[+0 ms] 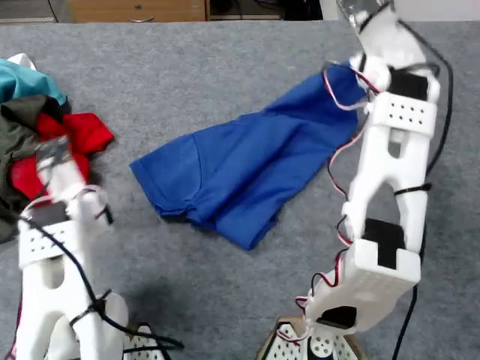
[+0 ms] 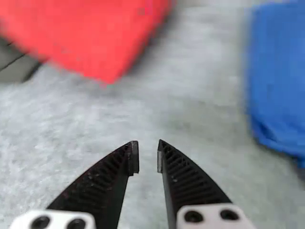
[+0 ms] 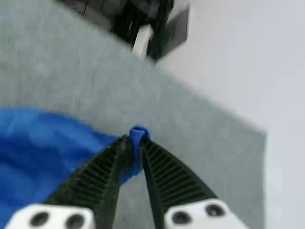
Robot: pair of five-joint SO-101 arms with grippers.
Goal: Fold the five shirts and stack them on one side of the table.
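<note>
1. Grey fabric-covered tabletop [image 1: 187, 67]; wooden cabinet [image 1: 135, 9] behind its far edge.
2. Blue shirt [image 1: 247, 169] lies mid-tabletop, one end clamped in the right pincer [image 3: 135, 140].
3. Left pincer [image 2: 147, 155], narrowly parted and empty, near red shirt [image 1: 82, 135].

Left pincer [image 2: 147, 157] slightly parted (hanging low), right pincer [image 3: 135, 143] clamped on blue shirt [image 1: 247, 165]

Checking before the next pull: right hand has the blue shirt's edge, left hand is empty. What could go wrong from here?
1. The right hand pinches only a small nub of the blue shirt; it may slip out under tension.
2. The shirt lies bunched and is held at one point, so pulling may drag it rather than flatten it.
3. The left hand, open, is close to the red shirt and could snag it.
</note>
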